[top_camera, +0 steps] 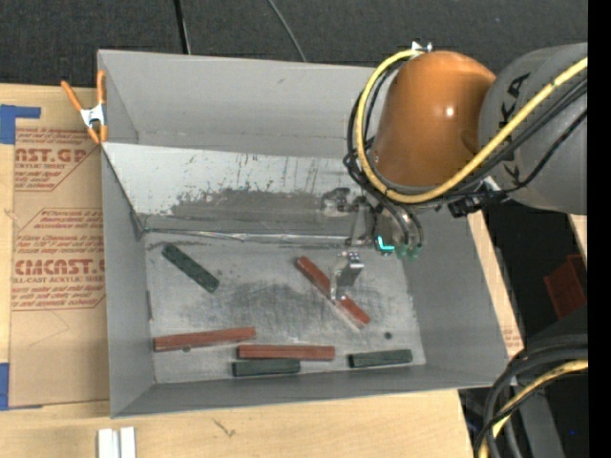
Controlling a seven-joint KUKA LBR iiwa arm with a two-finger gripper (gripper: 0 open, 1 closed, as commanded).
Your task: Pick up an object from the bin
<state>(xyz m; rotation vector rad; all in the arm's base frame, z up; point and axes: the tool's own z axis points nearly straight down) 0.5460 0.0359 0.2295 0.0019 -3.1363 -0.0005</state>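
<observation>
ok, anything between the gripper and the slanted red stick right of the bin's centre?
Nothing visible. The gripper is directly over the slanted red stick, which lies alone with nothing on it. The other sticks lie apart from it.

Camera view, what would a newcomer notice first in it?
The arm's glossy orange cover bulges over the grey bin's upper right. Beneath it, the pincer hangs above a slanted red-brown stick right of the bin's middle. Along its lower edge lie other sticks, red-brown and dark green.
</observation>
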